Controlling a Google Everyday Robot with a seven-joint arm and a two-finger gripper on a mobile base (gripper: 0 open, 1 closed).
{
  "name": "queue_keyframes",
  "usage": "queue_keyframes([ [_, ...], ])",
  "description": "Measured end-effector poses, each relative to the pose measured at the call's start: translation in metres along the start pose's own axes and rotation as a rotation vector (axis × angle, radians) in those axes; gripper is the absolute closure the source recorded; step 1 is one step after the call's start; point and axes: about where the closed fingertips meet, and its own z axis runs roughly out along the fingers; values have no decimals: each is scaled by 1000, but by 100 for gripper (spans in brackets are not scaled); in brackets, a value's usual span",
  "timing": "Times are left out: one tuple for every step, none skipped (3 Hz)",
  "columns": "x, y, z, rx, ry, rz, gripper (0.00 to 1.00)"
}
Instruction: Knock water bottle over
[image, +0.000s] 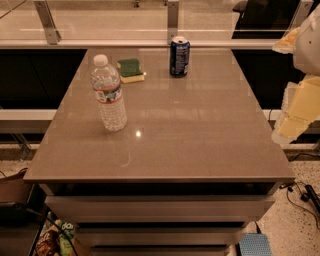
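The water bottle (108, 93) is a clear ribbed plastic bottle with a white cap and a label band with red. It stands upright on the left part of the brown tabletop (190, 135). My gripper (296, 116) shows as pale yellowish-white parts at the right edge of the view, beside the table's right side. It is far to the right of the bottle and touches nothing.
A dark blue soda can (179, 56) stands upright at the back middle of the table. A green and yellow sponge (130, 70) lies to its left, behind the bottle. A glass railing (171, 20) runs behind the table. Cables lie on the floor at the right (300, 192).
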Motion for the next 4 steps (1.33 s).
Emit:
queue_keyframes([
  [0,0,0,0,0,0,0],
  [-4,-1,-2,7,-37,4,0],
  [-8,-2,1,20,-115,23,0],
  [-12,-7,16,20,-240,44,0],
])
